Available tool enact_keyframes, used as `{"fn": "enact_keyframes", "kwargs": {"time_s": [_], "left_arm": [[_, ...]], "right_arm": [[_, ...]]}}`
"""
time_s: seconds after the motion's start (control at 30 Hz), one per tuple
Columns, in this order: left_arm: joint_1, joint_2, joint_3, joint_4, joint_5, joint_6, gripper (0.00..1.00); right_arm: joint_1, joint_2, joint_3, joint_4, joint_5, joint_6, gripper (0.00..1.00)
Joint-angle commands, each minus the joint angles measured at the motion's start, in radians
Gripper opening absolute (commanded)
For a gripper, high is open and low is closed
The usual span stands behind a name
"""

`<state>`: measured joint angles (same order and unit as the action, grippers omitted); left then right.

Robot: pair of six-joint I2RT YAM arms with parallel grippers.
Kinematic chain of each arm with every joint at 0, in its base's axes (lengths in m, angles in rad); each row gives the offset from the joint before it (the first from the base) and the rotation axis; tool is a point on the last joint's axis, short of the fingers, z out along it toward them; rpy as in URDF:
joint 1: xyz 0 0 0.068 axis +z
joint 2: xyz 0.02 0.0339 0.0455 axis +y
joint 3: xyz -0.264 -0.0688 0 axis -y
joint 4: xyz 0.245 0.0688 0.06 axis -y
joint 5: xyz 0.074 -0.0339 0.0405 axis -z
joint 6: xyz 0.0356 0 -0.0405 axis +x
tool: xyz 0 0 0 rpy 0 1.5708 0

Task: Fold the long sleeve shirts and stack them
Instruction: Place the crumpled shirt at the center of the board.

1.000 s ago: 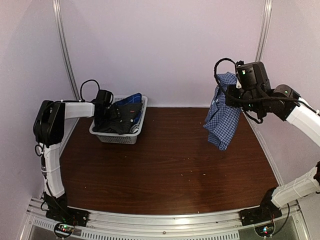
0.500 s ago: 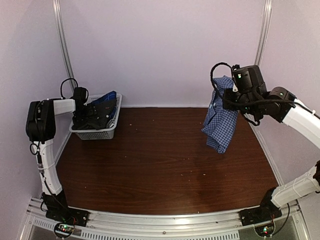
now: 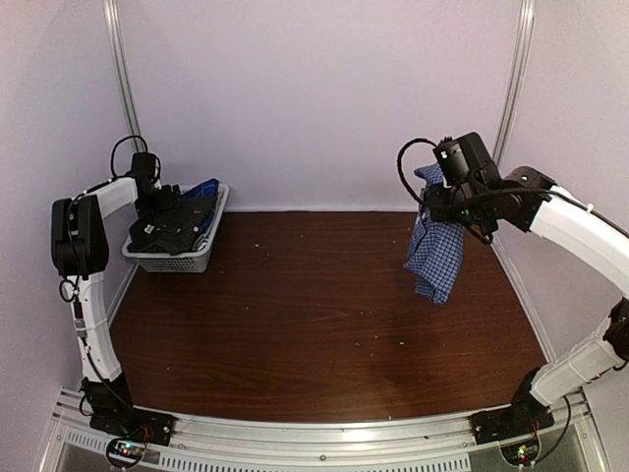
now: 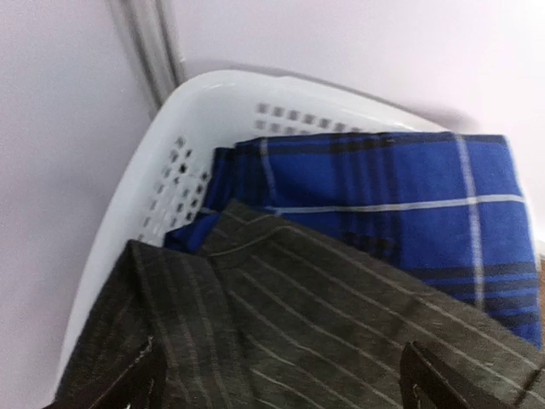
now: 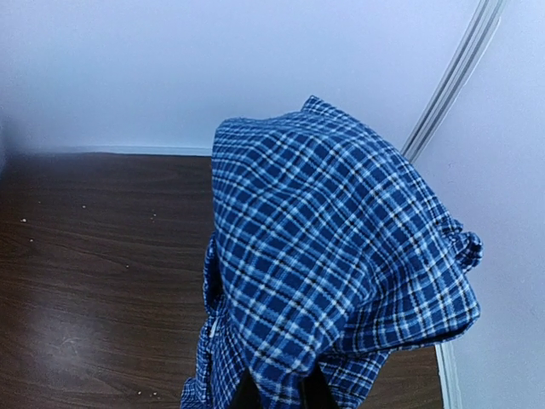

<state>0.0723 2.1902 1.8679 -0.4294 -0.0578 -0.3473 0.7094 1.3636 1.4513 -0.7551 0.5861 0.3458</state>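
The dark wooden surface (image 3: 324, 334) is seen with one arm raised on each side. The right arm (image 3: 580, 221) is stretched toward the far right, and the right jaws are closed on a blue checked shirt (image 3: 436, 251). The shirt is draped over them, so only slivers of the fingers are seen in the wrist view. It hangs in loose folds above the far right part of the surface, near the right wall. Whether its lower end touches the wood cannot be told.

The left arm (image 3: 90, 211) is bent toward the far left corner, where a white basket (image 3: 169, 260) is set on the surface against the left wall. The left jaws are spread wide over the basket, their tips at a dark striped shirt (image 4: 298, 324) lying on top. A blue plaid shirt (image 4: 400, 200) is partly covered by it, on the side toward the far wall.
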Motion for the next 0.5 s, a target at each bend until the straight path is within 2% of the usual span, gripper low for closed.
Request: {"fn": "enact_keyframes", "kwargs": {"time_s": [0.0,0.07,0.1,0.27,0.37,0.47], "left_arm": [[-0.069,-0.092,0.063,-0.035,0.103,0.029,0.98],[-0.111,-0.135,0.054,-0.034,0.131,0.013,0.98],[-0.125,-0.156,0.044,-0.034,0.147,0.001,0.98],[-0.202,-0.279,-0.098,0.012,0.238,-0.045,0.97],[-0.246,-0.343,-0.217,0.059,0.319,-0.076,0.98],[-0.306,-0.379,-0.298,0.064,0.337,-0.074,0.98]], "right_arm": [[0.036,0.117,0.102,-0.070,0.174,-0.059,0.04],[0.079,0.195,0.125,-0.084,0.207,-0.058,0.07],[0.106,0.239,0.134,-0.080,0.201,-0.047,0.12],[0.216,0.415,0.133,0.082,-0.070,-0.013,0.52],[0.221,0.416,0.105,0.173,-0.193,0.005,0.73],[0.205,0.342,0.030,0.252,-0.223,0.001,0.85]]}}
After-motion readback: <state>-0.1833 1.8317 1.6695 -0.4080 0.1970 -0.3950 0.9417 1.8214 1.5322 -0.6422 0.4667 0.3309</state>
